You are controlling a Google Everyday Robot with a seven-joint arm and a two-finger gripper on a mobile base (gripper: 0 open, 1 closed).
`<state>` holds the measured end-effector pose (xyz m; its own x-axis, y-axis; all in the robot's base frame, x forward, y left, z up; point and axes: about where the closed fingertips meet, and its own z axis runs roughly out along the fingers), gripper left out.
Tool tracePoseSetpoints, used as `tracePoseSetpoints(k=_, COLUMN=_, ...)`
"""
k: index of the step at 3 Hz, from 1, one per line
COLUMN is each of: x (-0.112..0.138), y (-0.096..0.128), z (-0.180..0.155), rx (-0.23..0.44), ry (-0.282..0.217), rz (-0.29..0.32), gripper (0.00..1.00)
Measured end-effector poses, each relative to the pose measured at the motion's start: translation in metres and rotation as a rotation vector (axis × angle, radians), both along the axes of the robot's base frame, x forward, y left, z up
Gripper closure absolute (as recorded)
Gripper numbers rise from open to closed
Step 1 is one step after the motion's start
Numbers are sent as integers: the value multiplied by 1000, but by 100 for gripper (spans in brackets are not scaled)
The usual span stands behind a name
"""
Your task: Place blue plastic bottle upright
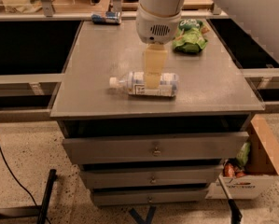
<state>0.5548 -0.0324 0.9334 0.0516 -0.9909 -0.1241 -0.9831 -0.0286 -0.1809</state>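
Single arm reaching in from above, gripper low over the middle of the table, its pale tip overlapping the midsection of the blue plastic bottle. The bottle is directly under or at the gripper, lying on its side on the table, white cap pointing to the gripper's left in this view, base to its right, label facing the camera. The gripper is seen edge-on as one pale slab, so I cannot tell how far open it is or whether it has hold of the bottle; it may be touching it or just above it. A green snack bag sits behind and to the right of the gripper, well apart from the bottle. A small blue can is at the far edge, behind and left of the gripper. The drawers below the table top are closed, and a cardboard box is on the floor to the lower right. Judged step: approach and grasp, with the gripper lined up across the bottle's body; the bottle is not yet upright, so the task looks early to midway. The next move likely calls for a firm close around the midsection, a lift clear of the table, a quarter turn so the cap points up, then setting the base flat and letting go. Risk: the round, smooth bottle could roll or slip in the turn, and it could tip if set down off-level.
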Motion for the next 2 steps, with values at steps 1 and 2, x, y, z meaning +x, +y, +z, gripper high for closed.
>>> tracePoseSetpoints(k=1, x=26, y=6, z=-22, rx=26, ry=17, rz=8, gripper=0)
tracePoseSetpoints(k=2, x=41, y=9, z=-44, rx=39, ry=40, rz=-18, gripper=0)
